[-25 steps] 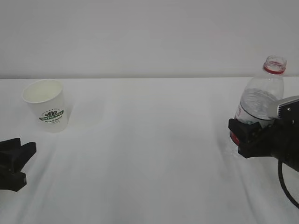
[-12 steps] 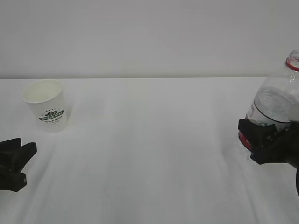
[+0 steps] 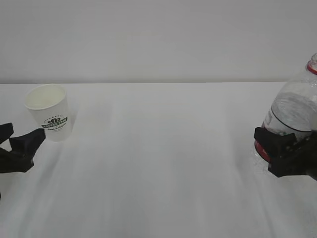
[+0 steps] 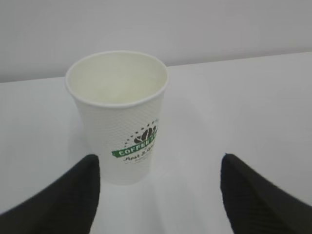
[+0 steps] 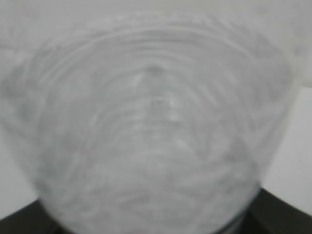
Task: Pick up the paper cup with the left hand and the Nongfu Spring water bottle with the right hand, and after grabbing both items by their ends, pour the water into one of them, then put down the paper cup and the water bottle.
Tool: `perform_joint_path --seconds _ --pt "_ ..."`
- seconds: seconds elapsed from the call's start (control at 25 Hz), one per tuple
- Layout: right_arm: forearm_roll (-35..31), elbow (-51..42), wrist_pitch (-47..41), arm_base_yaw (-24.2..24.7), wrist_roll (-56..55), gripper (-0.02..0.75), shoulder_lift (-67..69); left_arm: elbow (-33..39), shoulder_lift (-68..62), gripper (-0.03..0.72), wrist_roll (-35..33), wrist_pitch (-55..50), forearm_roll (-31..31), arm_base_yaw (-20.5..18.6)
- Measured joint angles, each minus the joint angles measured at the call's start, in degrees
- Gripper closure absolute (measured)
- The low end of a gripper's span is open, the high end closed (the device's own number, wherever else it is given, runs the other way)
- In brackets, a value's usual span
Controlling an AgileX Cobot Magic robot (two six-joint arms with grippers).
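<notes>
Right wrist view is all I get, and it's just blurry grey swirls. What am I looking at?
Observer: That's the water bottle, right up against your camera. The right gripper is clamped around its lower part.
Operator: Where's the cup?
Observer: The paper cup stands upright on the table, far over on the left side.
Operator: Has the other hand got it?
Observer: No. The left gripper is open, its fingers spread just in front of the cup, not touching it.
Operator: Anything in the cup?
Observer: It looks empty inside.
</notes>
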State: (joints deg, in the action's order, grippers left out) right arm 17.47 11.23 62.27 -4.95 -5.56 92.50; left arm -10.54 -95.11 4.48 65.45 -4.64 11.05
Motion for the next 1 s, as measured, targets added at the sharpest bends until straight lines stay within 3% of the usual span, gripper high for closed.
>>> perform_joint_path --seconds 0.52,1.0 --pt "0.0 0.0 0.0 0.0 0.0 0.286 -0.1 -10.2 -14.5 0.079 0.0 0.3 1.9 0.1" --pt "0.0 0.0 0.0 0.0 0.0 0.286 -0.1 -10.6 -16.1 0.092 0.0 0.3 3.0 0.1"
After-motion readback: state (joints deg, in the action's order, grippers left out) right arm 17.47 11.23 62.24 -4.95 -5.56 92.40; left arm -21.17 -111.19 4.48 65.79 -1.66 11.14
